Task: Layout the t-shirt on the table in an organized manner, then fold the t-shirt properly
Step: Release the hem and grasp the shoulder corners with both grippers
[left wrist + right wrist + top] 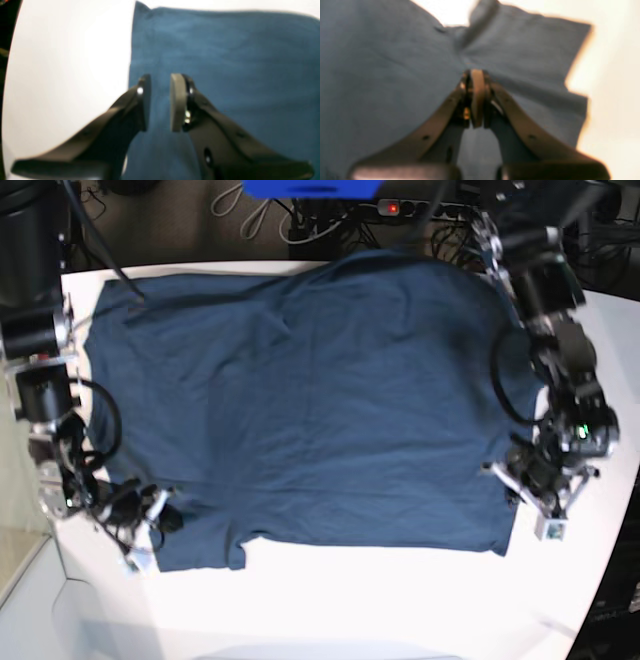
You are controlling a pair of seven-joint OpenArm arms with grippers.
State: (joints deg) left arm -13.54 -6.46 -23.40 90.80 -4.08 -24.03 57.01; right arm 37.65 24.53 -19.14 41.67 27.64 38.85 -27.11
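**Navy shirt spread flat, one corner pinched**

Navy-blue cloth covers most of the white table (330,600): the t-shirt (310,400) lies spread open across it, its far edge running up to the table's back edge and a bare strip of tabletop showing along the near side. In the base view, one sleeve (195,545) juts out at the lower left, with a notch of white between it and the shirt's body.

The right gripper (477,82) sits at that sleeve. Its wrist camera shows the jaws pressed together with cloth gathered into folds that radiate from the tips, so it has the t-shirt pinched. The picture is soft and brownish, and exactly how much fabric lies between the pads cannot be made out. From the base view the gripper itself is mostly lost among dark cables and brackets.

The left gripper (160,100) hangs over the shirt's opposite side, close to a straight edge where blue meets white table. Its two fingers (178,102) stand a little apart, with plain flat cloth visible through the gap; nothing is between them. Whether the tips touch the fabric is unclear from this blurred view. In the base view the arm's body hides the shirt's corner beneath it.

The neck opening is hard to pick out anywhere.
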